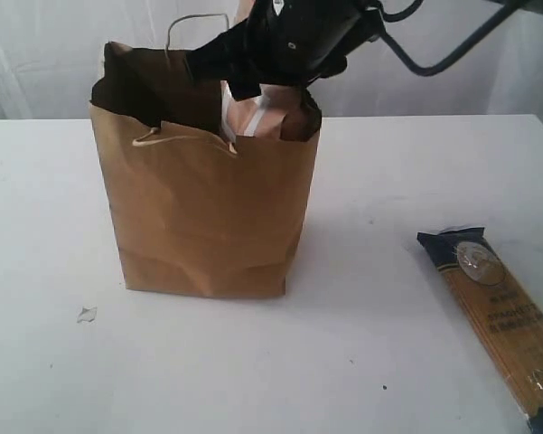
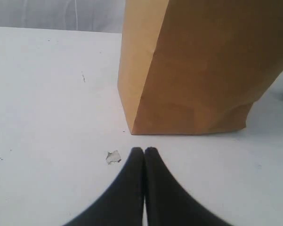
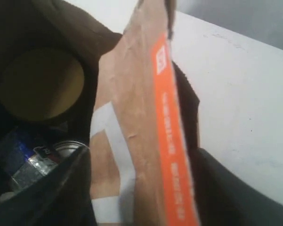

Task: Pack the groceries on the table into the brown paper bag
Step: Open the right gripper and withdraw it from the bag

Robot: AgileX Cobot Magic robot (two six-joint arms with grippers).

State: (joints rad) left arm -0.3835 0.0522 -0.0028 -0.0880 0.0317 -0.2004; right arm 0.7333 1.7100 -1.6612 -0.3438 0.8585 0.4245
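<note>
In the exterior view, the right gripper (image 1: 257,83) hangs over the mouth of the brown paper bag (image 1: 208,217), which stands upright on the table (image 1: 388,181). Directly below its jaws, the brown pouch with white square (image 1: 264,116) pokes up past the torn rim, its lower part inside the bag. The spaghetti pack (image 1: 501,316) lies flat on the table, well away from those jaws and outside the bag.

In the left wrist view, the left gripper (image 2: 144,151) is held well above the table with its jaws pressed together and nothing between them. The bag's bottom corner stands well beyond and below the tips. A small white crumb (image 2: 113,157) lies on the table well below and beyond them.

In the right wrist view, the two dark fingers (image 3: 68,197) stand apart with the pouch between them. Whether either pad touches it is hard to tell this close. Beyond one finger, deeper in the bag, the gold lid of the clear jar (image 3: 41,84) faces up, and what looks like the pull-tab can (image 3: 68,148) lies beside it.
</note>
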